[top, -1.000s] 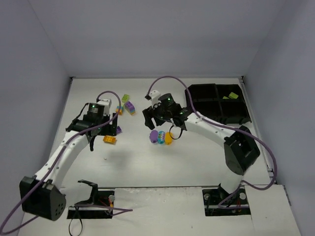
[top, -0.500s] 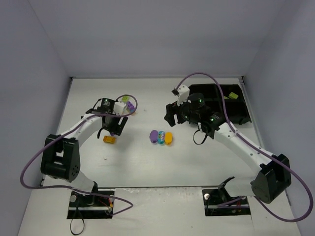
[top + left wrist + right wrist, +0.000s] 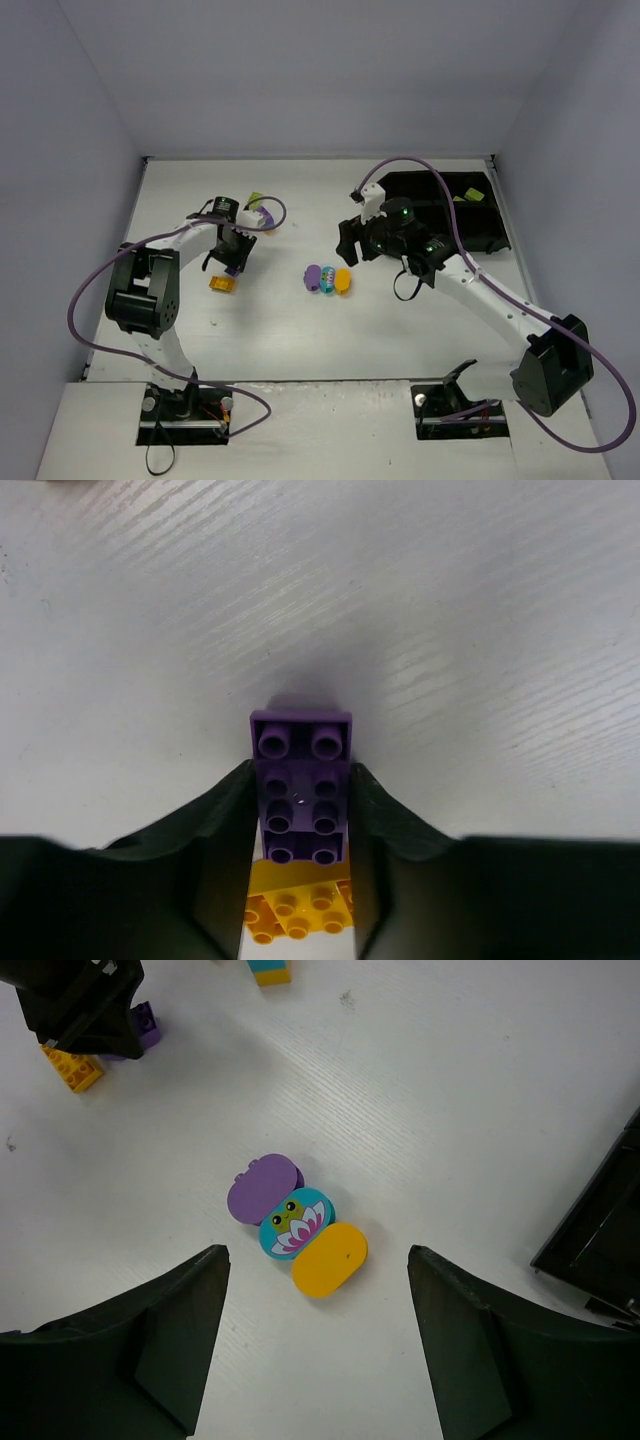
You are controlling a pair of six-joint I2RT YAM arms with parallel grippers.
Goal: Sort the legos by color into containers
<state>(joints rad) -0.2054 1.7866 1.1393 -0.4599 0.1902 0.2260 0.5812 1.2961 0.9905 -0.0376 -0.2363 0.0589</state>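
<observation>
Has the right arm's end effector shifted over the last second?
Yes. The right end effector slid rightward, away from the three oval bricks, toward the black tray.

Three oval bricks: one purple oval (image 3: 263, 1186), one cyan oval (image 3: 295, 1224), one orange oval (image 3: 330, 1258). At their nine o'clock, two rectangular bricks: one purple rectangular brick (image 3: 302, 790), one orange rectangular brick (image 3: 298, 912). One black four-compartment tray (image 3: 485, 232).
</observation>
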